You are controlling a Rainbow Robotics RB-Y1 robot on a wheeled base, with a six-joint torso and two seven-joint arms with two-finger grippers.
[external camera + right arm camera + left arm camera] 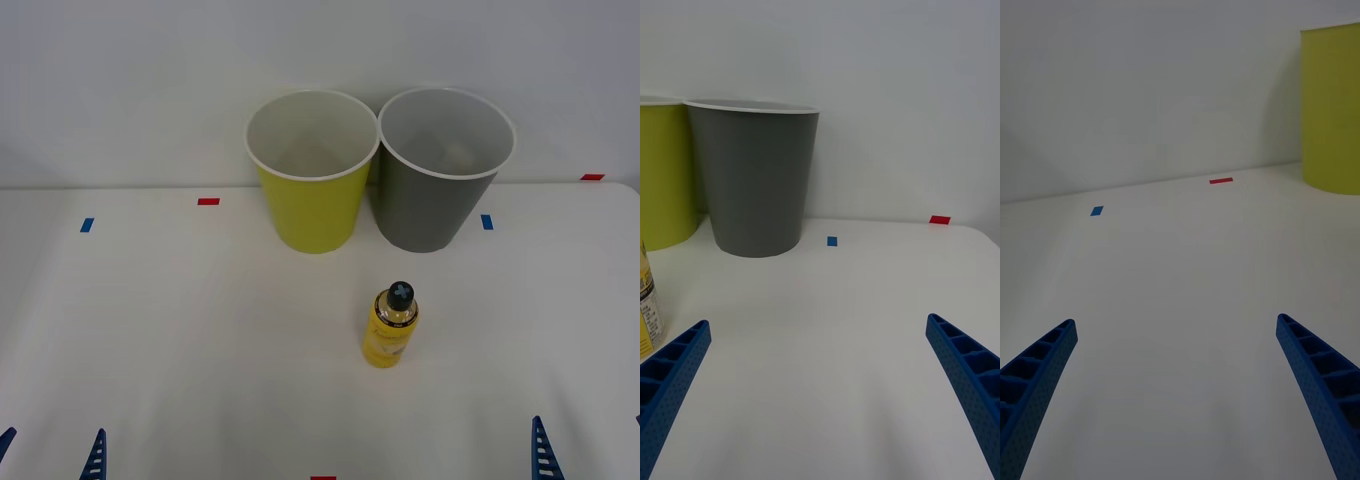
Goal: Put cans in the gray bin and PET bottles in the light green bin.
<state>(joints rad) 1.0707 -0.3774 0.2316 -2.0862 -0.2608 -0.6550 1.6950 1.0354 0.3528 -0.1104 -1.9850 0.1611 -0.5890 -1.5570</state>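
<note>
White table and a plain pale wall behind it make the whole scene, with small red and blue tape marks stuck on the surface near the far edge. At the far side stand two round bins, touching or almost touching: the light green bin on the left and the gray bin on the right, both upright with the mouths open to the top, so a thing can be dropped in from above. Nearer to the robot, a little right of the middle, the small PET bottle stands upright on its base, with yellow label and black cap, well apart from both bins; nothing touches it. The left gripper waits low at the near left side, with its blue fingers spread wide and holding nothing. The right gripper is at the near right side, also wide open and empty, and the bottle is well off to its left and farther forward. I judge the sorting is not yet begun, and the right arm seems the closer one for taking the bottle to the green bin.
</note>
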